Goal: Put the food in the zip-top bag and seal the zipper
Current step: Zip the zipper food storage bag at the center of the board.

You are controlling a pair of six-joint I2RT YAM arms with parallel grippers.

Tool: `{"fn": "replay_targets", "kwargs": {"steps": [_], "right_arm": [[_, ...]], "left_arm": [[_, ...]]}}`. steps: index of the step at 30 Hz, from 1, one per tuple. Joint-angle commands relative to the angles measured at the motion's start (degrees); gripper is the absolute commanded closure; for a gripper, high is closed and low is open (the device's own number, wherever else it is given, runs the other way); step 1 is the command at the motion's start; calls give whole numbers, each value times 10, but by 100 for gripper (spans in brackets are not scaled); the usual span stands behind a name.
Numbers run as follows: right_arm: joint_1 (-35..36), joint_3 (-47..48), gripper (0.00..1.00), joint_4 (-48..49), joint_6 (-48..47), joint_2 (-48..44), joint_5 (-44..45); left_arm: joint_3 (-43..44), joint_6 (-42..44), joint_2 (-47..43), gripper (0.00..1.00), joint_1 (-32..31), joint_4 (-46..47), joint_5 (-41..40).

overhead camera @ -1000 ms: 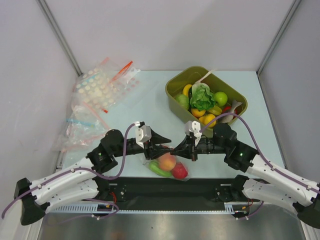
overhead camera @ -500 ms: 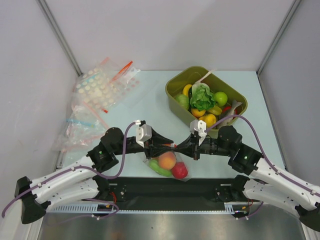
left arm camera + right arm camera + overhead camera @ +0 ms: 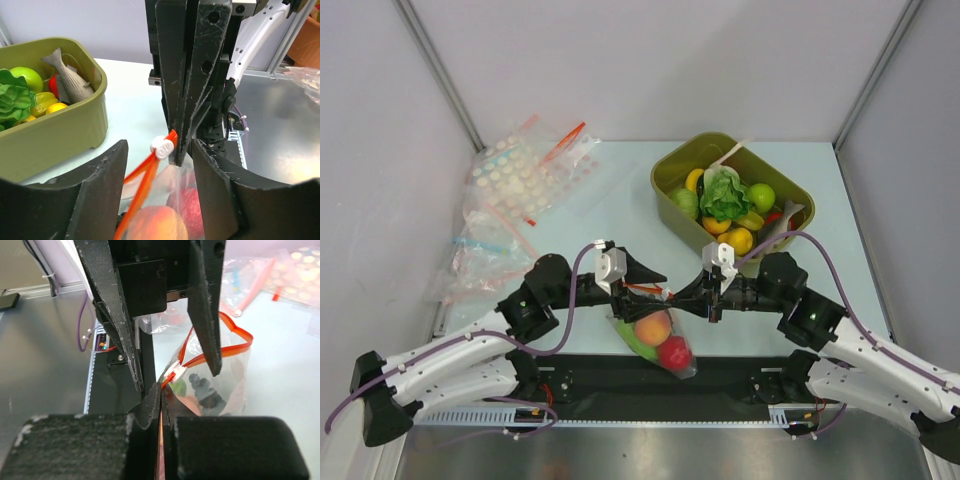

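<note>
- Zip-top bag (image 3: 660, 352): thin, limp, slippery film held up between the two arms at the near middle of the table. Loaded with the food (image 3: 653, 326), it probably sags and swings. The stiffer zipper (image 3: 142, 180) is the better hold, not the film.
- Right gripper (image 3: 161, 401): clamped shut on the bag's top edge at the zipper's right end, carrying the load.
- Left gripper (image 3: 159, 150): jaws apart, straddling the strip and its white slider (image 3: 161, 146). The track gapes, unsealed.
- Against half a second earlier: the left jaws, then already part open, now stand wider apart. The bag's bottom has swung nearer and rightward, with the red piece lowest.
</note>
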Motion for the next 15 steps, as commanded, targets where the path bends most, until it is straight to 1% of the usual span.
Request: {"fn": "replay_targets", "kwargs": {"steps": [1,3,5,7,8,11,15], "right_arm": [[2,16,100,41,-3,5,-36],[3,21,100,37,-5,16,-51],[3,25,100,32,-8,25,-65],[4,27,100,30,-10,28,-71],[5,27,100,28,-10,29,-71],[5,27,100,30,-10,24,-60],[5,15,100,42,-8,1,-53]], "left_arm": [[10,-4,-11,40,-1,20,12],[2,-4,-17,37,-2,26,10],[-2,-5,-24,38,-1,32,14],[-2,-6,-22,41,-1,35,20],[0,-6,-19,48,-2,36,25],[10,-8,-1,57,-1,30,45],[18,-8,14,55,-2,23,50]]}}
